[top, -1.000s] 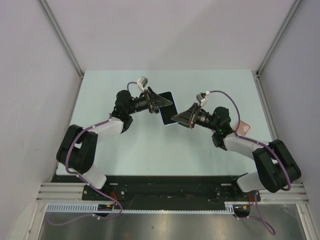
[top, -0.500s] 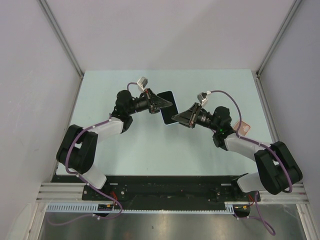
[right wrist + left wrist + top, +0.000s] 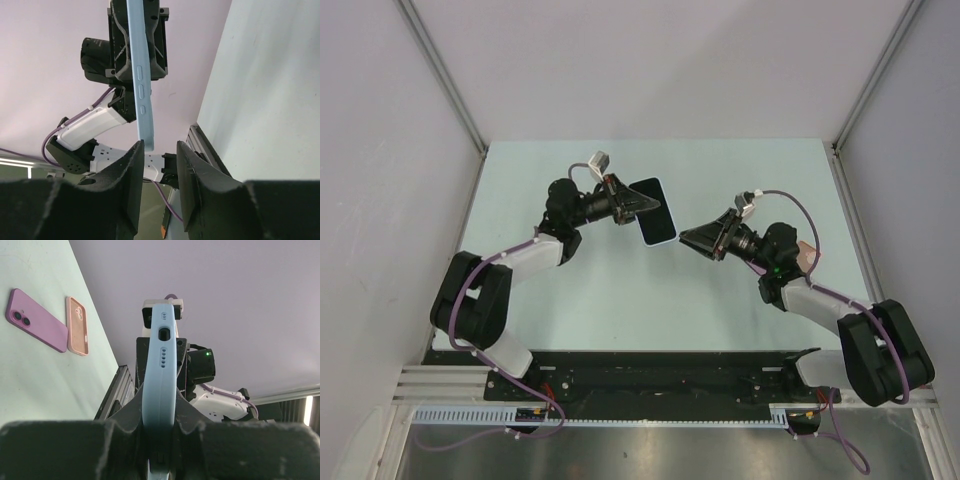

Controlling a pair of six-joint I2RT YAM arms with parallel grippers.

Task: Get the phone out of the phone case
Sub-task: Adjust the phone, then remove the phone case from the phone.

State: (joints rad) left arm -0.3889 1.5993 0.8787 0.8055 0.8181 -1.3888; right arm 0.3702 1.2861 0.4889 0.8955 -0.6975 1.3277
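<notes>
Hangs above the bench (image 3: 720,170) pinched in the left gripper (image 3: 638,204), right gripper (image 3: 684,238) spread just beside: phone (image 3: 658,211), probably light, rigid, slick, in pliable case (image 3: 160,390), best peeled at a corner lip.

The phone (image 3: 658,210), dark screen showing, sits fully inside its light-blue phone case (image 3: 160,385), held aloft and tilted.

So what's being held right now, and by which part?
The left pincer clamps the blue-cased phone across its flat faces at one end. The right pincer is open, holding nothing.
</notes>
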